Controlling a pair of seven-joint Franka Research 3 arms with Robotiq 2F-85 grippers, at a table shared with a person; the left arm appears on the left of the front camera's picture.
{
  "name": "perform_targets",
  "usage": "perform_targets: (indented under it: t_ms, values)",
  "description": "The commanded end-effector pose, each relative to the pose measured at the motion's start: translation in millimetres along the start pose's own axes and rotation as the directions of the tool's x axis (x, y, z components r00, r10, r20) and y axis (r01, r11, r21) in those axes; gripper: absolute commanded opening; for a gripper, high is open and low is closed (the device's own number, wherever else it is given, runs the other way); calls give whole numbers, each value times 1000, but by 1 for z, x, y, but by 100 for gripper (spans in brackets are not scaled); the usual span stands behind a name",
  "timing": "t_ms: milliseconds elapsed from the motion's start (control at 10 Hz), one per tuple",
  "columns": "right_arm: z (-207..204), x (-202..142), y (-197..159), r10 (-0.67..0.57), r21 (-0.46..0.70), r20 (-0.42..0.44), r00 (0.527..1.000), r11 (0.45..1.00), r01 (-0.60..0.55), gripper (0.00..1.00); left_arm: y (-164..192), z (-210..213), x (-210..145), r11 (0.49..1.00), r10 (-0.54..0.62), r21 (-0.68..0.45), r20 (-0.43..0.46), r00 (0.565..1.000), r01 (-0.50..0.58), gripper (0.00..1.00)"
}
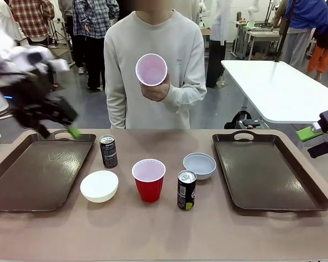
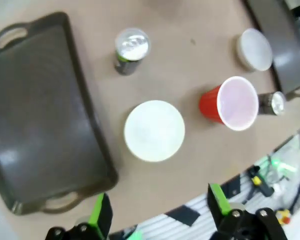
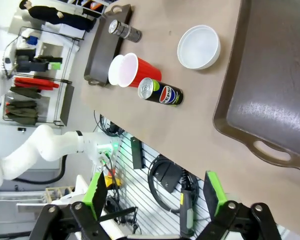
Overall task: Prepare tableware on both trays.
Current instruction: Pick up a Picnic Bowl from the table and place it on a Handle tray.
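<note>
Brown worktop (image 1: 153, 234): left tray (image 1: 38, 174) at 9 o'clock, right tray (image 1: 268, 174) at 3, both bare; bowls (image 1: 199, 164), cans (image 1: 186, 189), red cup (image 1: 148, 180) at centre. Person (image 1: 126, 82) holds second cup (image 1: 151, 70) at 12. Left gripper (image 2: 159, 207), right gripper (image 3: 155, 187) spread wide, empty. First pick pending; likely left descends on white bowl (image 1: 99, 185).

Front view: we look across the tabletop (image 1: 71, 232) at the person (image 1: 153, 71). Both wrist views look down on it from well above; all three share the standing red cup (image 1: 149, 188)
</note>
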State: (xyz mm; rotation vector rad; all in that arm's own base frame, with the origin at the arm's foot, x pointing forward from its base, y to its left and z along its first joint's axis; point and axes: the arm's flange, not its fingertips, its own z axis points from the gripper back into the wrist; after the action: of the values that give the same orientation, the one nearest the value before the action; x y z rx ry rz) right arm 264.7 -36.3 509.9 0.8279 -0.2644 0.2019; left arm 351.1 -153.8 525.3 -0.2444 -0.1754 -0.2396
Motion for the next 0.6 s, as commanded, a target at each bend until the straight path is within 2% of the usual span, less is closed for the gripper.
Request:
perform_targets:
  t_ms: [0, 200, 400, 500]
  values:
    - [-1, -1, -1, -6, 12, -8, 1000, 1000, 6, 100, -28, -46, 54, 990, 52, 138, -75, 996, -41, 100]
    - [-1, -1, -1, -6, 12, -8, 1000, 1000, 6, 100, -45, -101, 63, 973, 72, 226, -85, 994, -51, 100]
    - [-1, -1, -1, -6, 12, -8, 1000, 1000, 6, 100, -38, -142, 53, 969, 52, 246, -92, 994, -28, 100]
    - [-1, -1, -1, -6, 12, -8, 1000, 1000, 6, 100, -31, -151, 48, 978, 42, 207, -104, 994, -20, 100]
